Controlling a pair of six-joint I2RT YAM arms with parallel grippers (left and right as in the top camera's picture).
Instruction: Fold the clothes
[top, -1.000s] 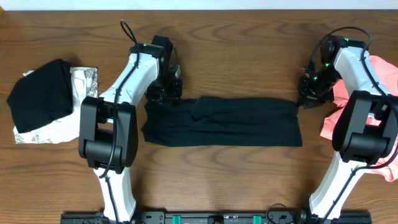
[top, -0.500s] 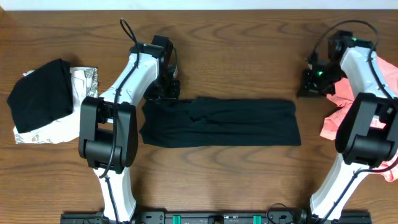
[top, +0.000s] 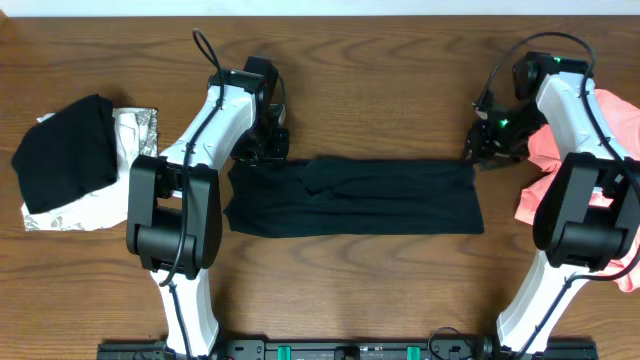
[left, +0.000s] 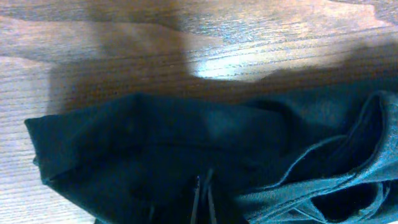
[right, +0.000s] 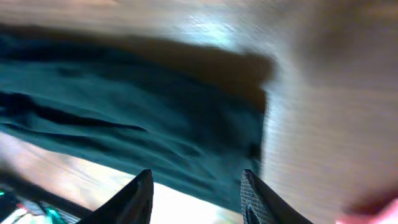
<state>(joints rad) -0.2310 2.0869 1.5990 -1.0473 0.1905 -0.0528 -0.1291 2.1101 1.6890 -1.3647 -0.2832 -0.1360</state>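
I log: folded T-shirt (top: 355, 197) at centre of bench (top: 400, 85); garment stack (top: 68, 162) far left; another garment (top: 620, 125) far right.

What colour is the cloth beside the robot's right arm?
Salmon pink. The cloth shows best in the overhead view.

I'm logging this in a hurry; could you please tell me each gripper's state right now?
The left gripper is shut on the black T-shirt's corner.
The right gripper is open, holding nothing.

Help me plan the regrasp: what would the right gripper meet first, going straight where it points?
Probably the right end of the folded black fabric T-shirt; the open right gripper points at it, though blur hides depth.
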